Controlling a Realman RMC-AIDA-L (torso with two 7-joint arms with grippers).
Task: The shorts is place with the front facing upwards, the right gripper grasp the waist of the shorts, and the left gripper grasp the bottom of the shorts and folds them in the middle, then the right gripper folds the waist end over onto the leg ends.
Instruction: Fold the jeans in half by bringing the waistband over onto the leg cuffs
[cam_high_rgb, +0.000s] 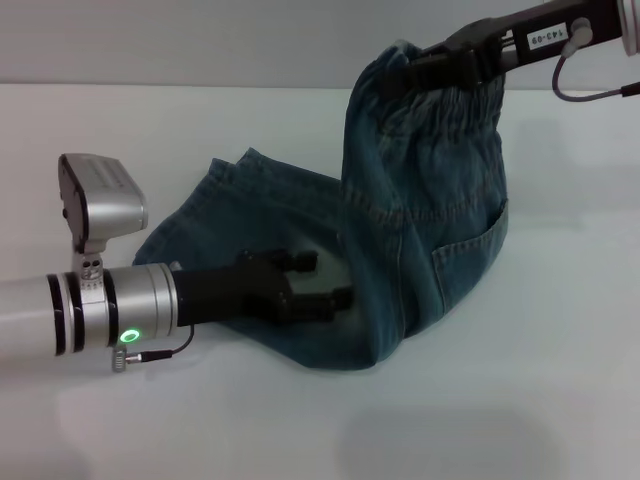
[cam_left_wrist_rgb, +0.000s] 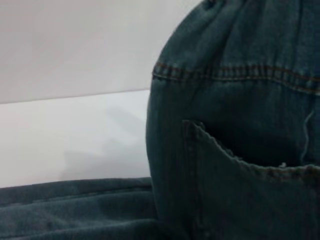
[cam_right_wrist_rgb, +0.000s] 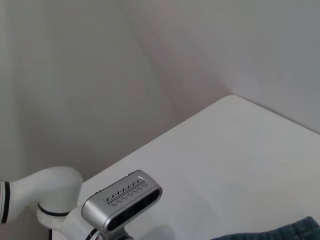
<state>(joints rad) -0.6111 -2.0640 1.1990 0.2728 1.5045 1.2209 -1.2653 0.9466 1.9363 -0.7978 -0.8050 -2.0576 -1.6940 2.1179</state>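
Hanging from the right gripper (cam_high_rgb: 425, 68) at the upper right of the head view, the waist (cam_high_rgb: 440, 95) is clenched between its fingers and lifted well off the worktop (cam_high_rgb: 500, 420), so the shorts (cam_high_rgb: 420, 240) drape down in a tall fold while the legs lie flat toward the centre left. The left gripper (cam_high_rgb: 325, 285) sits low at centre, its fingers spread and unclenched against the denim near the crease. I judge the middle fold done and the last fold under way: the waist still has to be laid over the leg ends.
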